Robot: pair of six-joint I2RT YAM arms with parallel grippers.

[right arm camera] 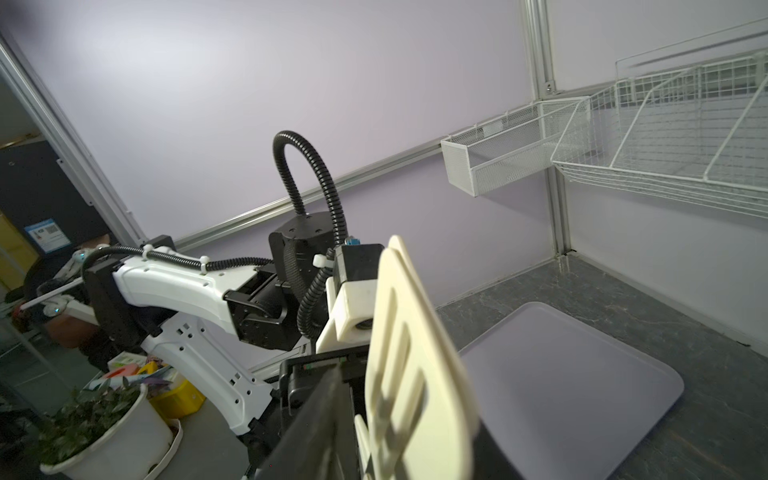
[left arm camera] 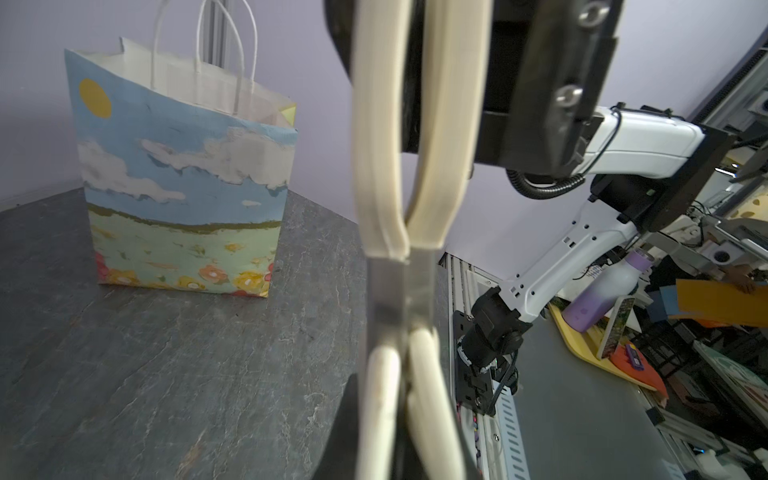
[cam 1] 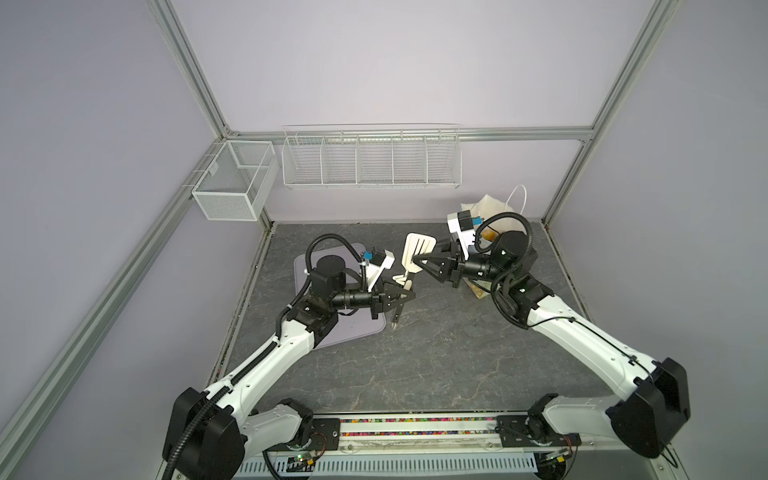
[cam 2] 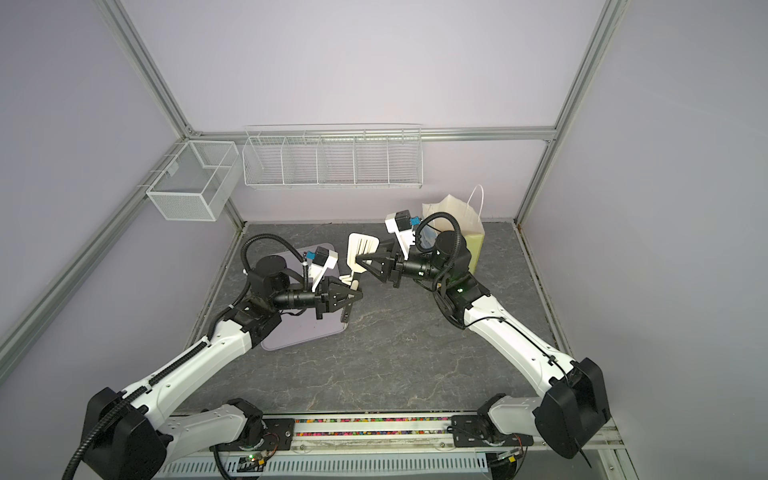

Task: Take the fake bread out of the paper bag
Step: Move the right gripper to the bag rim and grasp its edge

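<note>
Table [cam 1: 415,353]: gray stone, lilac walls behind, lilac tray [right arm camera: 561,395] on its left.
Paper bag [left arm camera: 183,178]: upright at the far right corner, behind the right arm; bread hidden from view.
Left fingers [left arm camera: 343,436]: clamped on the cream tongs [cam 1: 417,247] at the handle.
Right fingers [right arm camera: 316,424]: apart, on either side of the slotted head.
</note>
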